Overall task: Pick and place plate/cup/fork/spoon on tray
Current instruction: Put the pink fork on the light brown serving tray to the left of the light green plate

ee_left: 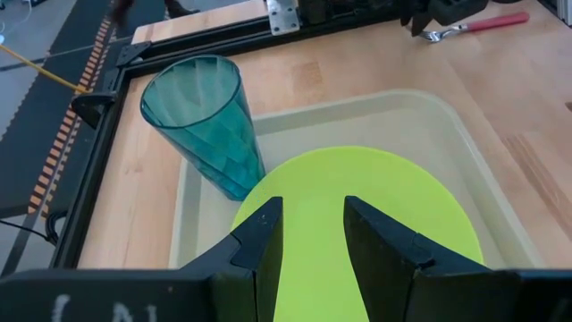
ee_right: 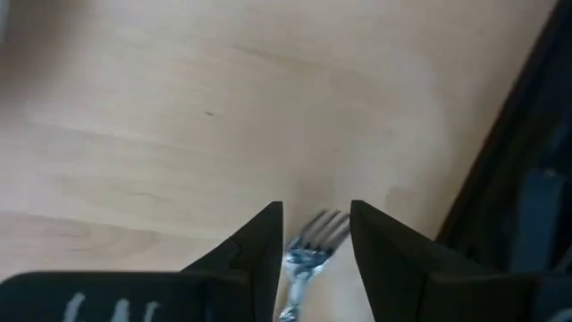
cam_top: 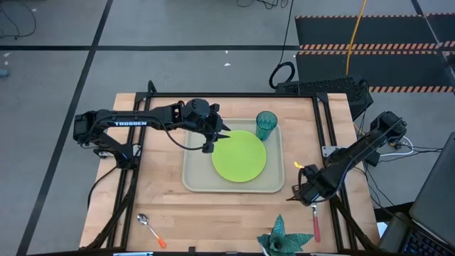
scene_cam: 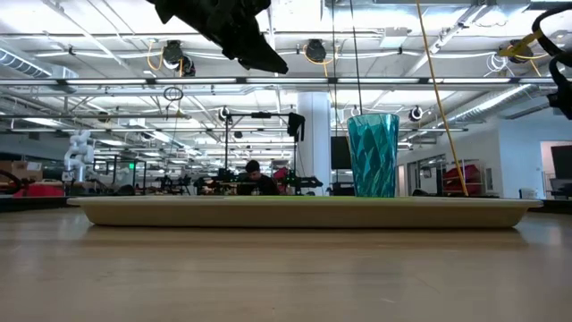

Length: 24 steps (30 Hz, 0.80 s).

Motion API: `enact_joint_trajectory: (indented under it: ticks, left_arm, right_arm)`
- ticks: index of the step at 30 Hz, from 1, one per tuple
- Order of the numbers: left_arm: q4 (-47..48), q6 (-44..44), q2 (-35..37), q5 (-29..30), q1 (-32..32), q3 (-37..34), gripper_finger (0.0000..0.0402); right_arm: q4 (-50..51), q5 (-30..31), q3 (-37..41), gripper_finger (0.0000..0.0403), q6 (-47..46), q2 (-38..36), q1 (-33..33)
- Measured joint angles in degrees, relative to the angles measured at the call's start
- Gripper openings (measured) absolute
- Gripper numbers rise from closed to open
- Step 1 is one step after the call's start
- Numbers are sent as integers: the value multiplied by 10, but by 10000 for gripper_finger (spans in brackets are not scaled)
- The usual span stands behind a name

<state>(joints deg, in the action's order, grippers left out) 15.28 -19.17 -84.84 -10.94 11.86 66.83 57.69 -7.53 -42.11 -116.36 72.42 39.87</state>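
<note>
Right claw straddles silver-tined, red-handled fork.

plate on tray | cup in tray's far-right corner | fork right of tray | spoon near-left

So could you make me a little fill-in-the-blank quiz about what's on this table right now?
1. The lime-green plate lies on the beige ____.
2. Standing upright in the tray's corner beside the plate is the teal ____.
3. The right claw has its fingers on either side of the ____.
4. The orange-handled spoon lies on the ____, off the tray.

Missing words: tray; cup; fork; table
</note>
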Motion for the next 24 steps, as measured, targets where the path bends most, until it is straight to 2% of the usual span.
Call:
enact_joint_trajectory:
  ticks: [6,16,20,24]
  left_arm:
    - [0,0,0,0,0,0,124]
    - [5,-1,0,0,0,0,124]
    - [5,-1,0,0,0,0,124]
    - [5,-1,0,0,1,0,124]
  right_arm:
    - [2,-1,15,159,21,0,2]
    - [-84,-34,71,245,3,0,16]
    - [-110,-62,76,255,-19,0,16]
    - [-121,-86,76,247,-32,0,16]
